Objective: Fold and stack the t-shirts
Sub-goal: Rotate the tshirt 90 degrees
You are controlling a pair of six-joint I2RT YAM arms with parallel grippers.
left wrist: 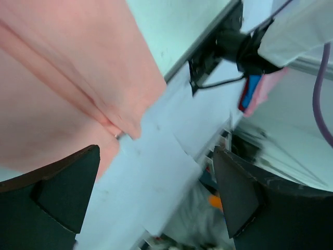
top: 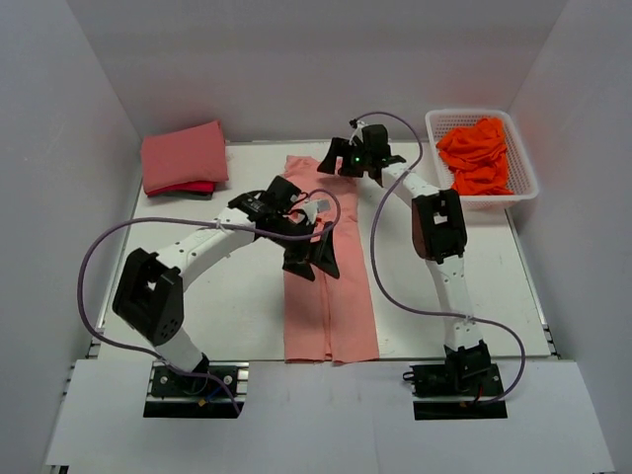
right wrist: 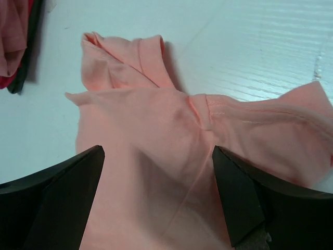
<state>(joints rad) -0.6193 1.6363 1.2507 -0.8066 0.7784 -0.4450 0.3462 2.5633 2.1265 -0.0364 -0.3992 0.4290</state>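
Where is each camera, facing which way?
Top external: above and behind, looking down on the table; left arm and right arm show.
Left wrist: above the left gripper, facing the salmon t-shirt's near hem; open fingers show.
Right wrist: above the right gripper, facing its far end; open fingers show.
All share the t-shirt; top and right wrist, the folded stack.

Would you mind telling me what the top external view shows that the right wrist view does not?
Only the top external view shows the salmon t-shirt as a whole long strip, the left gripper above its middle, and the white basket of orange clothes. Only the right wrist view shows the puckered seam at the shirt's far end close up, framed by the right gripper, its fingers open. Both show that shirt and the folded stack at the far left.
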